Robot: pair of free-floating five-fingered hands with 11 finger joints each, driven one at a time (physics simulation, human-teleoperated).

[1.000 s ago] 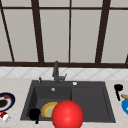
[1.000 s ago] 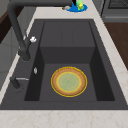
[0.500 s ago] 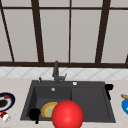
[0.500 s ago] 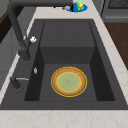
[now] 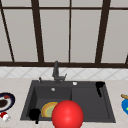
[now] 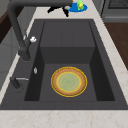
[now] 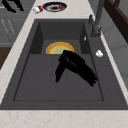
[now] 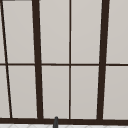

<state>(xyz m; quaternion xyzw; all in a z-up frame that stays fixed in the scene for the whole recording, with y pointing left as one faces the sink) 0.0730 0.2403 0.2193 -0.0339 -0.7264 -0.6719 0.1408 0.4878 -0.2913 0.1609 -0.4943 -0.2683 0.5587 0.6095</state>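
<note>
While hanging empty, fingers straight and thumb apart, over shallow right half of dark sink: black right hand, well apart from round yellow-rimmed plate, flat on deep left basin's floor, off leftward. Nearer: black left hand, at sink's front-left corner, pose impossible to tell.

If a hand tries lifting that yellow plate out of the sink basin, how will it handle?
The yellow plate lies flat on the basin floor of the sink, so its low rim probably gives fingers little purchase. It looks rigid and glazed, likely slippery. Pushed, it should slide rather than roll.
</note>
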